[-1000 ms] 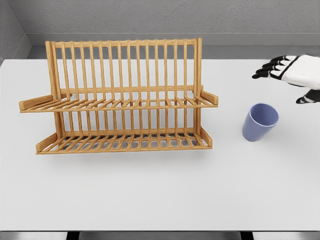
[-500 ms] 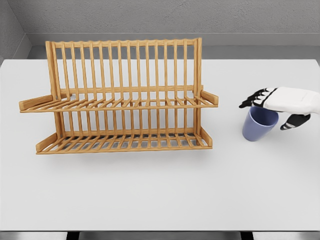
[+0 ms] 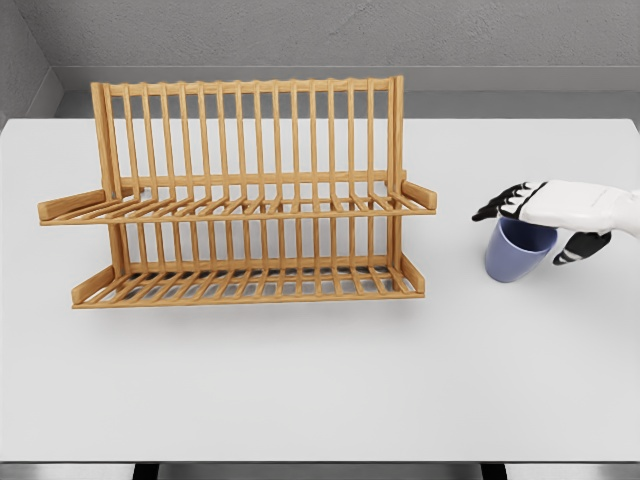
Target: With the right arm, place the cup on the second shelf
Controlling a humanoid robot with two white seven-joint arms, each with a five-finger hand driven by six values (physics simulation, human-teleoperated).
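Cup upright on table | robot hand over rim | rack apart

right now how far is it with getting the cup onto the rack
Early stage. Done: the right hand has reached the blue cup and lies over its rim, fingers spread, no grip visible. In hand: closing on the cup, which stands on the table. Left: lifting it and setting it on a shelf of the wooden rack, both shelves bare.

We see bright, even, diffuse light with no glare on the plain white table. Soft faint shadows sit under the slatted wooden dish rack. Everything renders sharp, without edge distortion.
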